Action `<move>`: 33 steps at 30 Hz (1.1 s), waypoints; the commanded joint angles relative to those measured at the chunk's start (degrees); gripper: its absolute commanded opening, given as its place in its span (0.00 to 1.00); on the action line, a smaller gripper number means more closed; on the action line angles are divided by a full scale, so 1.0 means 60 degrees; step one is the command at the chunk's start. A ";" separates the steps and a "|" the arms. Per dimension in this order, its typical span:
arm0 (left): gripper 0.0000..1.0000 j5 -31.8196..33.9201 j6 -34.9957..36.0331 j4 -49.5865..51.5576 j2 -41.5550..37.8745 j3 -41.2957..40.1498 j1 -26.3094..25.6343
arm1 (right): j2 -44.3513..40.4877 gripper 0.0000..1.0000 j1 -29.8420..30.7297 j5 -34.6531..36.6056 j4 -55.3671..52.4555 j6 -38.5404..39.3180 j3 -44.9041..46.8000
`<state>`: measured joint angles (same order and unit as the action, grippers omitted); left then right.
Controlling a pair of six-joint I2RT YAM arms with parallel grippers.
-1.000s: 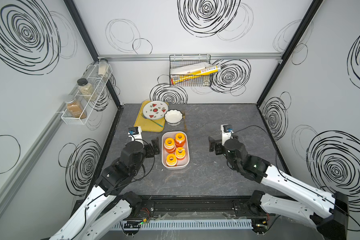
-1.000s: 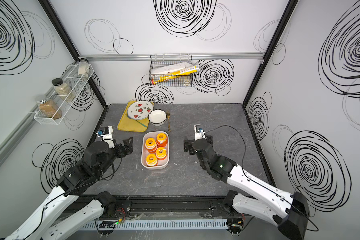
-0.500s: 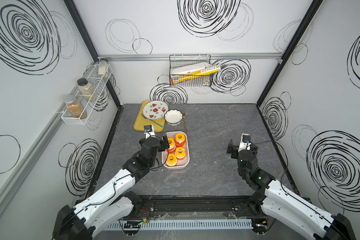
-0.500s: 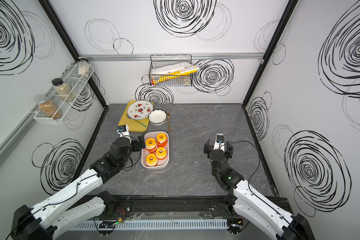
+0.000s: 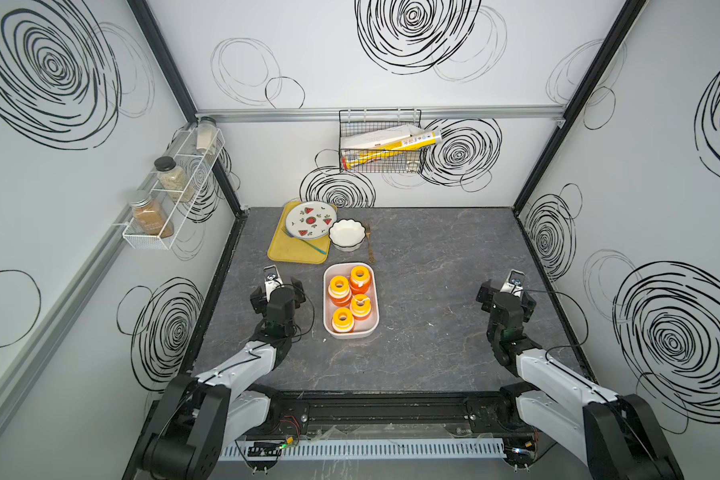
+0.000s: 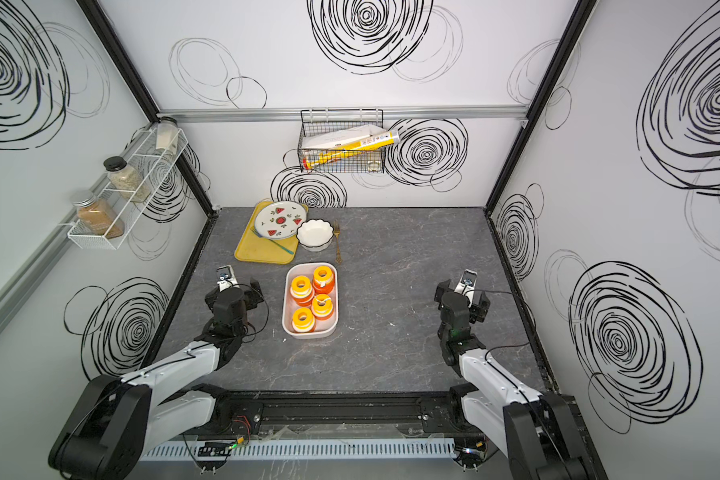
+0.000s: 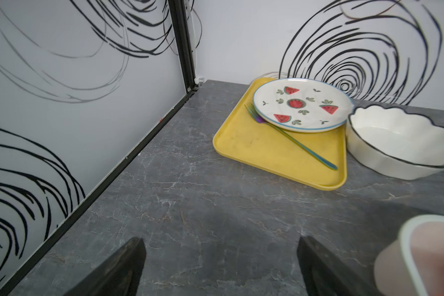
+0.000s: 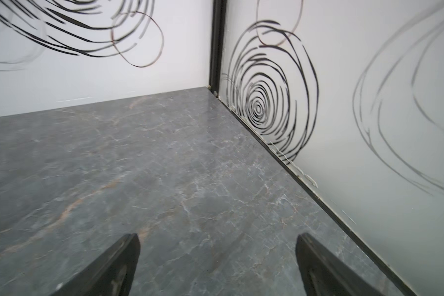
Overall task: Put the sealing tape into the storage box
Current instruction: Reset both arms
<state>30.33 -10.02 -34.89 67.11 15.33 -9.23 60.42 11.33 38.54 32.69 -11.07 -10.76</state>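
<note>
Pulled back from the storage box [image 5: 371,328], my left tool [image 7: 220,239] and right tool [image 8: 217,235] gape empty. Sealing tape [image 5: 352,301] sits inside; parking seems next.

Left arm [image 5: 242,365] and right arm [image 5: 558,380] in shot: white shells on the long links, black joints, bulky black shoulder housings; thin black cables [image 5: 558,293] loop off each wrist; a small silver camera block [image 5: 515,277] tops each; possibly a green light [image 5: 504,332] at the right wrist; left gripper [image 7: 219,242] and right gripper [image 8: 217,238] show dark wedge fingers [image 8: 118,264].
</note>
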 commanded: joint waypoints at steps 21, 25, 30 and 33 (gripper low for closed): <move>0.99 -0.3987 0.1330 -0.7150 0.3709 -0.0483 0.1206 | 0.4110 1.00 -0.1198 -0.3255 0.6222 0.1287 -0.0162; 0.99 -0.4108 0.1034 -0.6235 0.3571 -0.0176 0.1429 | 0.4221 1.00 -0.1215 -0.3271 0.6529 0.1332 -0.0073; 0.99 -0.4268 0.0993 -0.5867 0.3492 -0.0098 0.1524 | 0.4113 1.00 -0.1215 -0.3325 0.6394 0.1332 -0.0055; 0.99 -0.4290 0.0988 -0.5723 0.3419 -0.0058 0.1525 | 0.4130 1.00 -0.1215 -0.3304 0.6442 0.1325 -0.0045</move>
<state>5.80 -3.42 -66.94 88.07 13.82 -0.58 85.93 4.25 19.03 71.07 -3.36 -10.83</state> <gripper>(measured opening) 0.991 0.999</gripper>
